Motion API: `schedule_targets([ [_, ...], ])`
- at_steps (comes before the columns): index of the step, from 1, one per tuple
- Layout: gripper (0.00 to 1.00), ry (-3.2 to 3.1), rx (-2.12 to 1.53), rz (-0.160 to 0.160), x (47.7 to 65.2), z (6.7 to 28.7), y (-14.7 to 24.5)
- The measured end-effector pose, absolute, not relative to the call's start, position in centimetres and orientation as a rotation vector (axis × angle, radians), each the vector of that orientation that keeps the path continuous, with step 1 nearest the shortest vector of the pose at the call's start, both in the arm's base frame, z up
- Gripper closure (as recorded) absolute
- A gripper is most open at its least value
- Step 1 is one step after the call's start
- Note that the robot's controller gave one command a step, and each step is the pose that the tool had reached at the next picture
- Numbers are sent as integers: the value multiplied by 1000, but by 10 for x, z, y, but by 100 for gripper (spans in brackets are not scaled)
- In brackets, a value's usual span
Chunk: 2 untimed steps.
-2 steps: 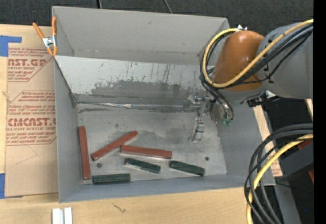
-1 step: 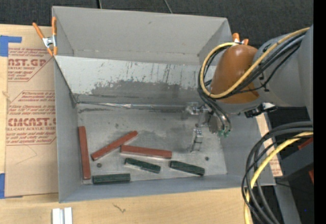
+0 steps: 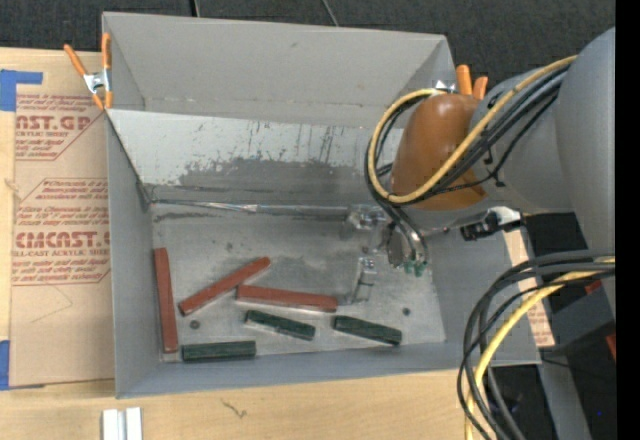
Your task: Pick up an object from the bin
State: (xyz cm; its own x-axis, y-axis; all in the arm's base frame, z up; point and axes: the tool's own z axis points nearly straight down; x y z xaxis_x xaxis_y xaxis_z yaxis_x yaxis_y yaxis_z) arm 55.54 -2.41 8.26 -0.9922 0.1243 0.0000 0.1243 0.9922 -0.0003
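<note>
Grey metal bin (image 3: 130, 258), scuffed floor. We see the gripper (image 3: 364, 280) low over it; whether it is spread or closed we cannot tell. A red-brown flat bar (image 3: 285, 299) ends just left of the gripper, and a dark green bar (image 3: 367, 330) lies near it. More bars lie farther left.

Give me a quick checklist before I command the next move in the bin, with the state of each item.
1. Gripper inside the bin walls: ok, it hangs over the right part of the floor.
2. Something within close range: ok, a red stick ends just left of the gripper and a green stick lies just below it in the view.
3. Those two apart from each other: ok, bare floor shows between them.
4. Other sticks flat, not heaped: ok, they lie singly on the floor.
5. Gripper touching a stick: cannot tell.
6. Anything held: no.
</note>
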Motion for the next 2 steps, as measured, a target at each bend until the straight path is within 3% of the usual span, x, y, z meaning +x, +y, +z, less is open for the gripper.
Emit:
schedule_targets([
  [1, 0, -3139, -152, -2, 566, 77, 1],
  [2, 0, -3136, 190, -1, 563, 86, -5],
])
